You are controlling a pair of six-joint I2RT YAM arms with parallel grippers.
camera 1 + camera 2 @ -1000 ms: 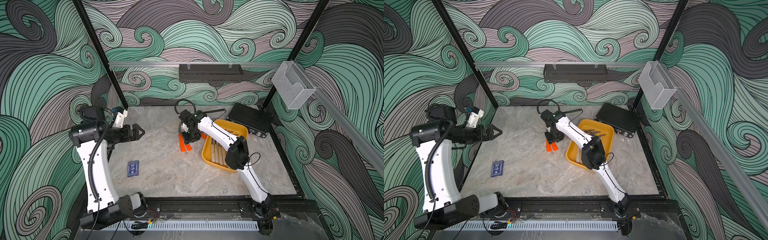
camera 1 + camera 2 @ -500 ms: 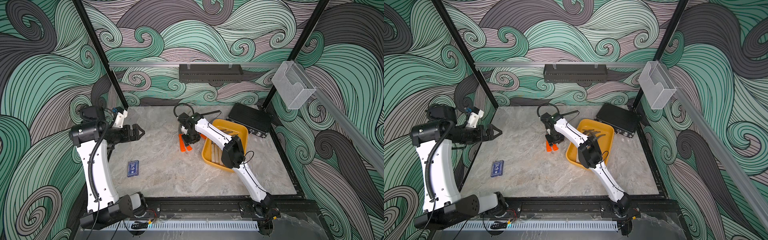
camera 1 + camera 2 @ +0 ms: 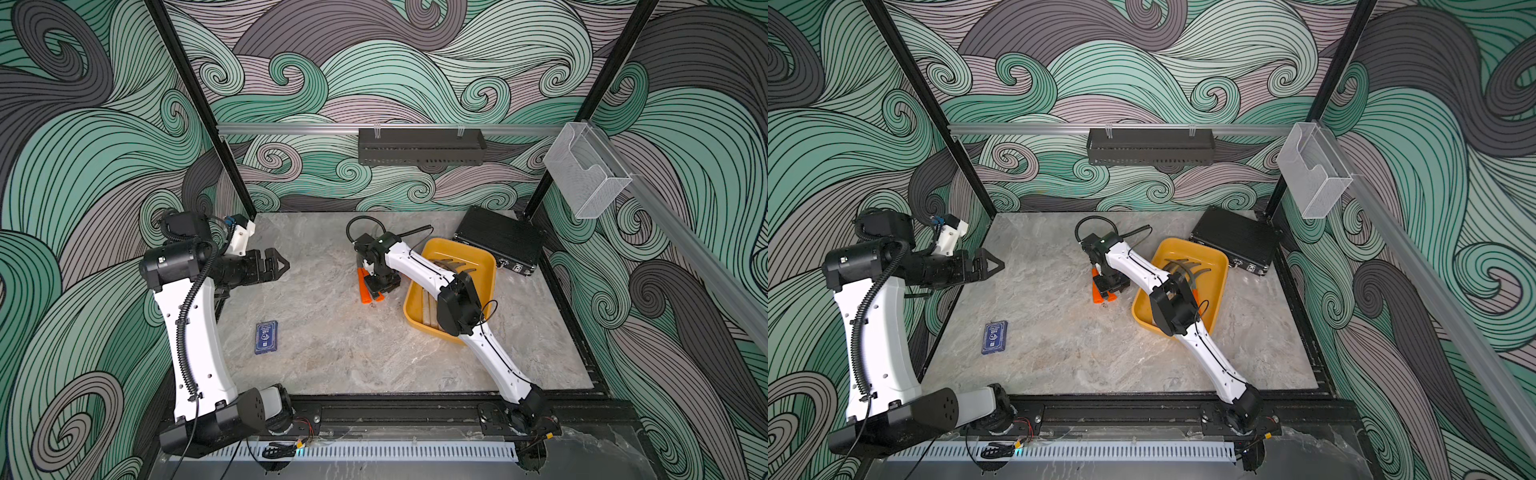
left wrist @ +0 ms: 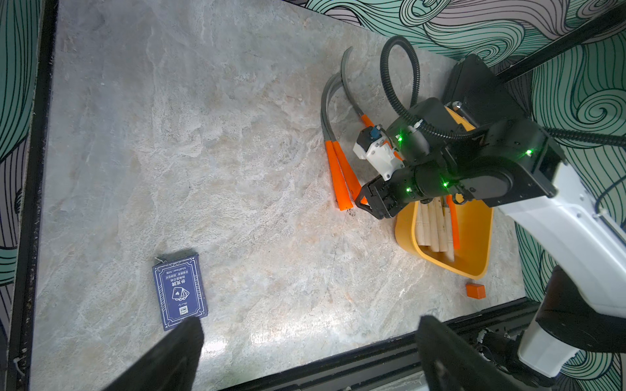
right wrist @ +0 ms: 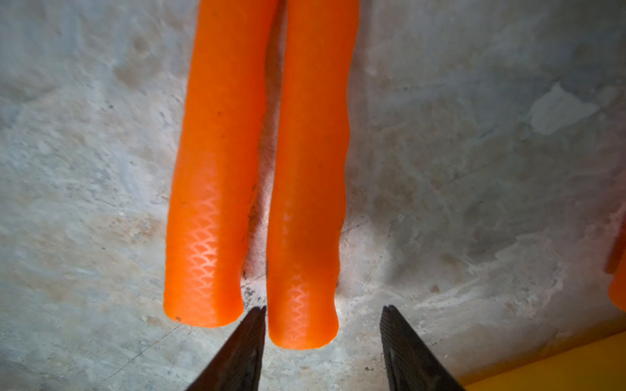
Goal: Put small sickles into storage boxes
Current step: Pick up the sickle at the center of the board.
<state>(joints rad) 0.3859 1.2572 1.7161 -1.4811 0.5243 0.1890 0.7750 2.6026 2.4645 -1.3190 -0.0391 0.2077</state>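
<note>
Marble tabletop below: my right gripper sits parted, straddling one sickle at its orange handle end; left gripper gapes empty.

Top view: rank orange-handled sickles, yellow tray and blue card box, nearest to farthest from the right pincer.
1. Orange-handled sickles, directly below the right pincer.
2. Yellow tray, just beside the sickles.
3. Blue card box, far across the table, on the left-arm side.

Three orange-handled sickles on the table; in the one yellow tray, another orange handle and roughly four wooden handles, partly hidden. One each: card box, black case, clear bin, orange cube, wall rack
</note>
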